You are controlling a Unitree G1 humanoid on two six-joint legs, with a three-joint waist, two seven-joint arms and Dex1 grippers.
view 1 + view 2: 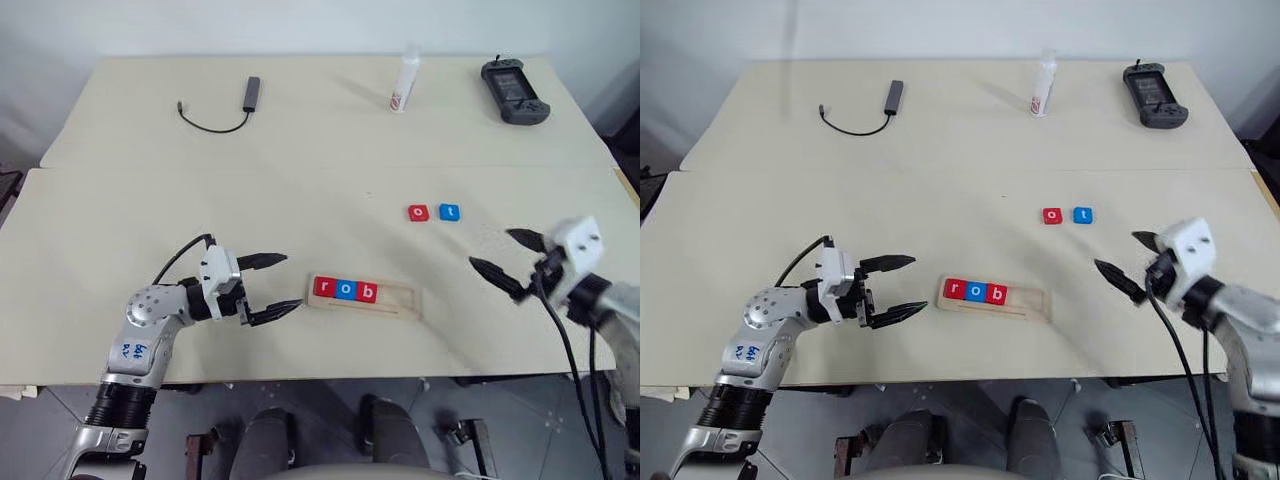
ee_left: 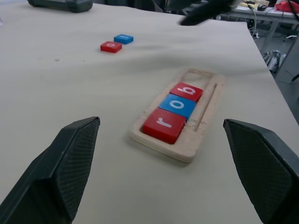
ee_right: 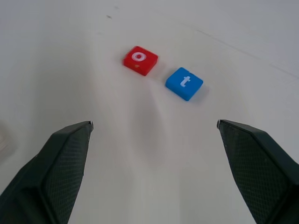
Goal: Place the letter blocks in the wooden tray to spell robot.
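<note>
The wooden tray lies near the table's front edge and holds three letter blocks at its left end: a red r, a blue o and a red b. Its right part is bare. A red o block and a blue t block lie loose side by side farther back on the right. My left gripper is open just left of the tray, pointing at it. My right gripper is open and empty, to the right of the tray, with the loose o and t ahead of it.
At the table's far side lie a black cable with an adapter, a white bottle and a dark handheld console. A seam crosses the table between two tabletops.
</note>
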